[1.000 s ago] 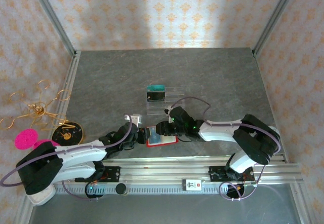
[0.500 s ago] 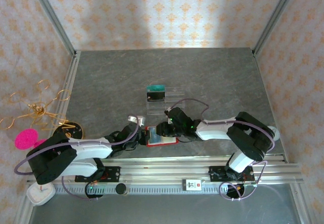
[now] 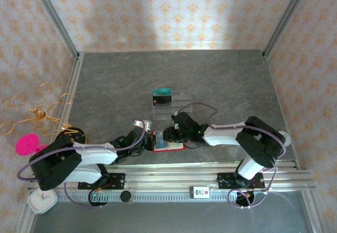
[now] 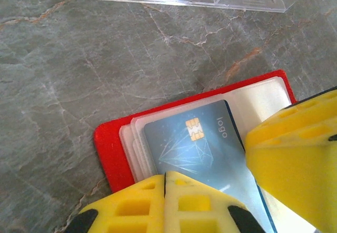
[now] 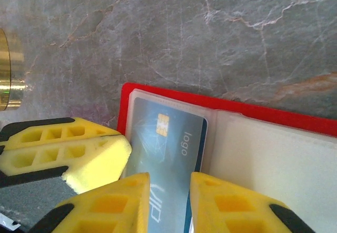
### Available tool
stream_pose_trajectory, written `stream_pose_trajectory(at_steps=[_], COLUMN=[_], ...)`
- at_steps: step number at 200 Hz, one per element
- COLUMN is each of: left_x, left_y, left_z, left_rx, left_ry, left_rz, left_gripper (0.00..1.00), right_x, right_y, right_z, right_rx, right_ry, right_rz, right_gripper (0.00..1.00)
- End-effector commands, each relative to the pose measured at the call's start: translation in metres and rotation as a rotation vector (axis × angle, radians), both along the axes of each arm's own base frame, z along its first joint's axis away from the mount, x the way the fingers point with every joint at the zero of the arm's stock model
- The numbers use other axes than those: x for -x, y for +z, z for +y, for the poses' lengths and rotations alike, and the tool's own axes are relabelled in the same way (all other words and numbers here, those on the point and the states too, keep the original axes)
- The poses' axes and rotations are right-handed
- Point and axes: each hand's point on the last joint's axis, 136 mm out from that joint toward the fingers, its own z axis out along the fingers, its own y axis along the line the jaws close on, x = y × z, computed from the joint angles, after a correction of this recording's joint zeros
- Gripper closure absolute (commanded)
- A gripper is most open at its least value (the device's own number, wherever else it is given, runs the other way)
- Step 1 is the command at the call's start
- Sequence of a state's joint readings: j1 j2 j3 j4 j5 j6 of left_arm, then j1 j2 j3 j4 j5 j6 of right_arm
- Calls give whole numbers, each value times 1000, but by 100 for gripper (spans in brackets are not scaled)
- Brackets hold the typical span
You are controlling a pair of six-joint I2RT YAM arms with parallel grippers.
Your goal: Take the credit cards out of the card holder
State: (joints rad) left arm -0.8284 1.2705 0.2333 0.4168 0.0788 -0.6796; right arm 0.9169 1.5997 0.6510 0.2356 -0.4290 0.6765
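Your blue credit card (image 4: pixel 195 148) lies in the open red card holder (image 4: pixel 110 148), flat on the worktop (image 4: pixel 79 59). Left gripper (image 4: pixel 164 183): jaws clenched together at the holder's edge. Right gripper (image 5: pixel 169 183): jaws slightly parted over the card.

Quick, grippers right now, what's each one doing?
Left gripper: jaws shut, nothing between them, tips at the blue card.
Right gripper: jaws slightly open, blue card showing in the gap.
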Motion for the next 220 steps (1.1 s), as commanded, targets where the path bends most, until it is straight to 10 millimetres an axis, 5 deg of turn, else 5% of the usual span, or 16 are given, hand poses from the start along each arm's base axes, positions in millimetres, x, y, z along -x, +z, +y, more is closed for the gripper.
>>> stream_pose_trajectory(at_steps=[1,66,158,220], left_x=[0,2,4,7], left_y=[0,-1,-3,-5], left_z=[-4,-9,-1,6], left_rx=[3,20,8,-10], left_ry=[-22,-42,-25,-10], left_rz=[2,12,16,19], left_gripper=[96,96,94,94], right_x=[1,11,-7,-16], right_y=[-5,-5,-37,-26], right_z=[-2,14,-44,-50], right_rx=[43,27,349,371], right_ry=[-8,70,-81,-123], right_rz=[8,23,-73,-131], right_gripper=[74,72,74,70])
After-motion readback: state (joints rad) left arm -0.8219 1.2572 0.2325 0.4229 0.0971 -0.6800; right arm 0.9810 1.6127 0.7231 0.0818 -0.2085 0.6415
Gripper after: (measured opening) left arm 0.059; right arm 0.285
